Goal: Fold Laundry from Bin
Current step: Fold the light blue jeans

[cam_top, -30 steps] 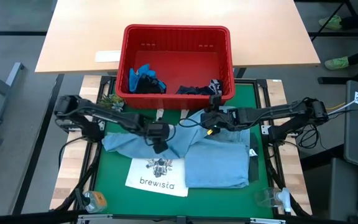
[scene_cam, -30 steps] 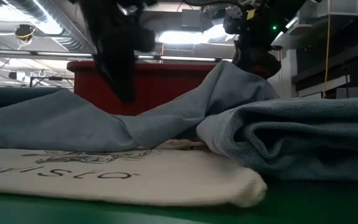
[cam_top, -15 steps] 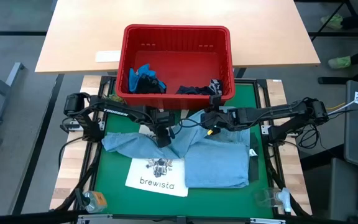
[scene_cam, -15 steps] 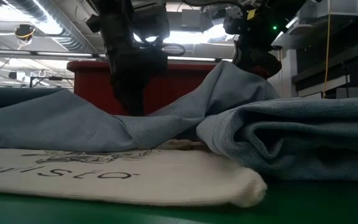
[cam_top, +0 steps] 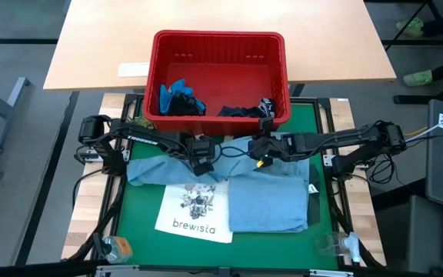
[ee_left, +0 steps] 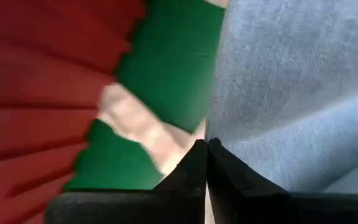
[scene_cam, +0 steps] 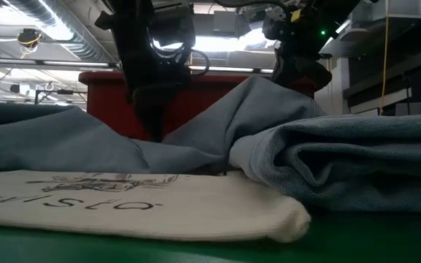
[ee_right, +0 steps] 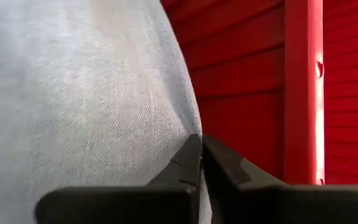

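A light blue denim shirt (cam_top: pixel 264 201) lies on the green mat (cam_top: pixel 141 211), its right half folded into a thick pad. Its left part (cam_top: pixel 156 171) is rumpled. My left gripper (cam_top: pixel 201 168) is down at the shirt's middle, near the bin's front wall, and shut on the cloth. My right gripper (cam_top: pixel 261 159) is shut on the shirt, holding a peak of it up (scene_cam: pixel 269 84). The red bin (cam_top: pixel 218 40) stands on the far side with a bright blue garment (cam_top: pixel 177 95) and a dark one (cam_top: pixel 244 110) inside. My left gripper pinches the denim shirt's edge (ee_left: pixel 221 142) between its two shut fingers, coming steeply from above. The cloth around it lies low on the mat and slack (scene_cam: pixel 188 139). My right gripper pinches the shirt's edge (ee_right: pixel 180 134) between its two shut fingers, slanting down from the table's right. The cloth is lifted into a peak that slopes down to the mat on both sides, next to the bin's wall (ee_right: pixel 241 81).
A white tote bag (cam_top: pixel 197 212) printed "brewista" lies flat on the mat in front of the shirt. A clear item (cam_top: pixel 337 244) sits at the near right corner and a small round one (cam_top: pixel 118 248) at the near left. A wooden table (cam_top: pixel 98 46) lies behind the bin.
My left gripper has gone down and toward the table's far side, onto the shirt, and has shut on its edge. The shirt's near edge has drawn back off the tote bag's top. My right gripper has kept its peak of cloth up.
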You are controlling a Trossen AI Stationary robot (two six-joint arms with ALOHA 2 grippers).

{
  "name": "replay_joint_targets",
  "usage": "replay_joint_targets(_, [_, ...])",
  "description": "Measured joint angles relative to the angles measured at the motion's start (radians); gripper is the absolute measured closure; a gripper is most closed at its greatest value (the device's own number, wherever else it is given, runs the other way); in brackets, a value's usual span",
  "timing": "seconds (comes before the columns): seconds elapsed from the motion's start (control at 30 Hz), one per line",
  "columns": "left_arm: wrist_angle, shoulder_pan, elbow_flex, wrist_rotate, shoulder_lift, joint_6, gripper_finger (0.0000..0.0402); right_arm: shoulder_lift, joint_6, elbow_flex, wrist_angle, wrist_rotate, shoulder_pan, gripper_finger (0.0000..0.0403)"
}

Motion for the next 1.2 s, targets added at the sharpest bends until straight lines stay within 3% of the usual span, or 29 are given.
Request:
replay_joint_targets(0.13, [-0.015, 0.001, 0.0, -0.099, 0.0, -0.037, 0.0401, 0.0, 0.0, 0.0, 0.0, 0.0, 0.0, 0.0334])
replay_joint_targets(0.37, [-0.014, 0.001, 0.0, -0.175, 0.0, -0.039, 0.0401, 0.0, -0.067, 0.053, -0.051, -0.016, 0.0, 0.0246])
replay_joint_targets(0.47, [-0.014, 0.001, 0.0, -0.184, 0.0, -0.039, 0.0401, 0.0, -0.047, 0.121, -0.114, -0.147, 0.0, 0.0232])
replay_joint_targets(0.67, [-0.015, 0.001, 0.0, -0.184, 0.0, -0.039, 0.0401, -0.001, 0.131, 0.208, -0.187, -0.574, 0.03, 0.0228])
replay_joint_targets(0.77, [-0.015, 0.001, 0.0, -0.176, 0.0, -0.039, 0.0401, -0.001, 0.193, 0.204, -0.184, -0.66, 0.109, 0.0228])
replay_joint_targets(0.87, [-0.015, -0.002, 0.0, -0.174, -0.001, -0.039, 0.0401, -0.001, 0.24, 0.165, -0.169, -0.605, 0.208, 0.0228])
replay_joint_targets(1.07, [-0.015, -0.003, 0.0, -0.171, -0.001, -0.039, 0.0401, 0.0, 0.424, 0.014, -0.155, -0.322, 0.356, 0.0228])
replay_joint_targets(1.2, [-0.015, -0.003, 0.0, -0.17, -0.001, -0.034, 0.0401, 0.0, 0.594, -0.11, -0.115, -0.279, 0.382, 0.0228])
